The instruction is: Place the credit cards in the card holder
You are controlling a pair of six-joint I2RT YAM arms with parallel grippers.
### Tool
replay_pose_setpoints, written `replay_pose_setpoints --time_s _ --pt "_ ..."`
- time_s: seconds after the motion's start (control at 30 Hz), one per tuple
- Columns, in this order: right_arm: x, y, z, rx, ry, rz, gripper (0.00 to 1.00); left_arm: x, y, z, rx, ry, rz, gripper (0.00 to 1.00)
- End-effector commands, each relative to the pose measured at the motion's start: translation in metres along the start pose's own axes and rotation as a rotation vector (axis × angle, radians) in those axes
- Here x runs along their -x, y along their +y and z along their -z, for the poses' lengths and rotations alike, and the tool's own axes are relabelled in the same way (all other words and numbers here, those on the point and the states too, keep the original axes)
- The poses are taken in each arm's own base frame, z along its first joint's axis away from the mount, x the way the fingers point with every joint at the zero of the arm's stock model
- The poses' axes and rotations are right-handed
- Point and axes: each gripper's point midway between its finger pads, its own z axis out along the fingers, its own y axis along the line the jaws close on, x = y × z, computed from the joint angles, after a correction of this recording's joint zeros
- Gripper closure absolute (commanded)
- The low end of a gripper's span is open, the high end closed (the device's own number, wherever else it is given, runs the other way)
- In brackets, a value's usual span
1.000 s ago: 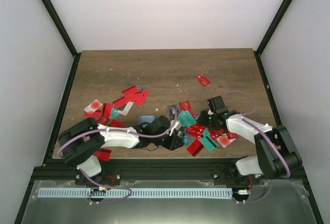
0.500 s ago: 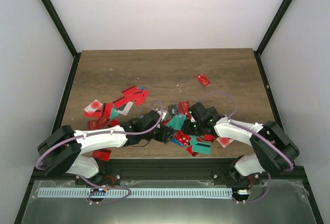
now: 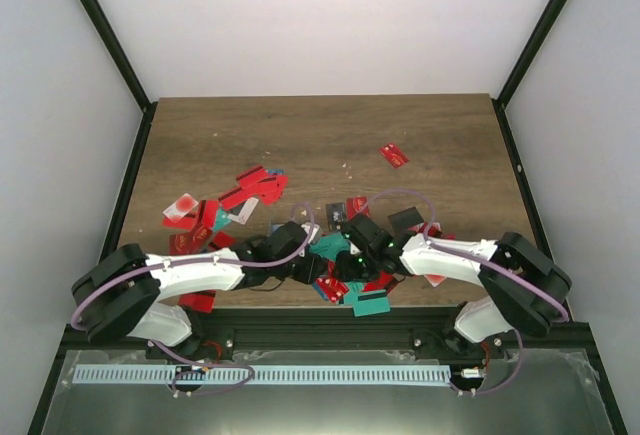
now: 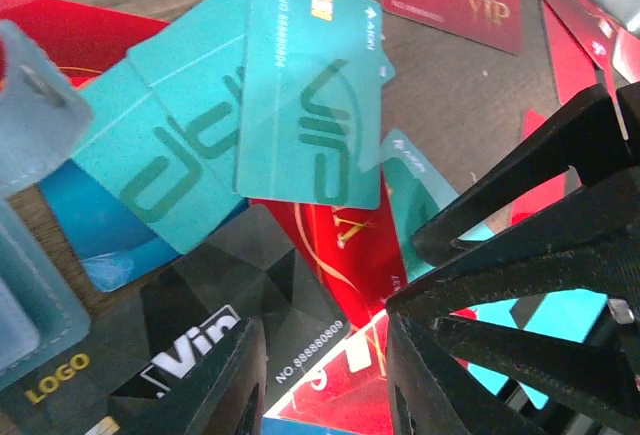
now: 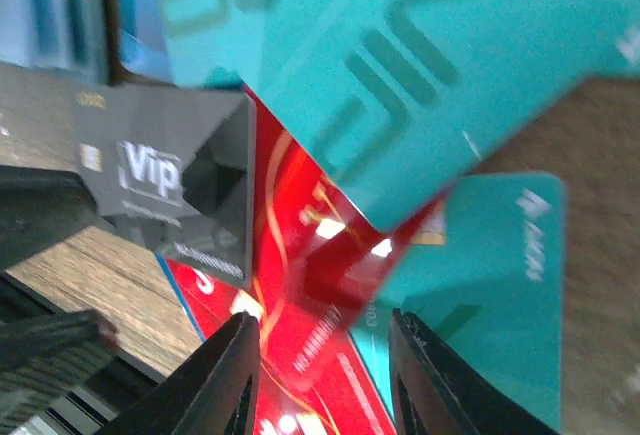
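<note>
The left fingers (image 4: pixel 230 395) and right fingers (image 5: pixel 225 385) both stood apart, grasping nothing, above overlapping teal, red and black plastic credit cards (image 4: pixel 310 85) on the wooden bench (image 3: pixel 330 135). The soft blue card holder (image 4: pixel 40 125) lay just beside them. Pinching 1 free card edge seemed wisest.

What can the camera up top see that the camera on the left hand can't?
Only the top camera shows the whole left arm and right arm, the heap of red cards farther back, and one red card lying all alone. Only the left wrist camera shows the writing: VIP on the red card, and Vip and LOGO on the black card. Both show the teal cards in the middle pile and the wooden table.
</note>
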Motion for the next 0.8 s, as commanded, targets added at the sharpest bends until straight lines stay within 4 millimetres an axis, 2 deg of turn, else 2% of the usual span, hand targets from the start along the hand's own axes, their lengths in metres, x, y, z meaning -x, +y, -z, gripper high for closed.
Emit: replay_pose_setpoints --time_s 0.0,0.1,0.23,0.33,0.57,0.63,0.77 --pt "-0.035 -0.030 0.012 -0.145 0.118 -0.076 0.62 -0.001 -0.018 0.000 -0.102 0.004 -0.054 0.64" --pt "-0.020 -0.036 0.030 -0.197 0.051 -0.105 0.61 -0.002 -0.030 0.000 -0.156 0.013 -0.084 0.64" --pt "-0.017 -0.050 0.050 -0.226 -0.003 -0.199 0.58 -0.004 -0.045 -0.002 -0.208 0.024 -0.121 0.64" --pt "-0.027 -0.064 0.062 -0.244 0.002 -0.272 0.55 -0.005 -0.055 -0.005 -0.242 0.034 -0.141 0.64" --pt "-0.051 -0.079 0.082 -0.285 0.075 -0.313 0.40 -0.004 -0.071 -0.016 -0.283 0.051 -0.187 0.65" --pt "-0.054 -0.081 0.085 -0.282 0.093 -0.312 0.34 -0.003 -0.072 -0.023 -0.283 0.063 -0.188 0.65" --pt "-0.068 -0.085 0.083 -0.264 0.162 -0.310 0.31 -0.005 -0.077 -0.032 -0.312 0.080 -0.183 0.65"
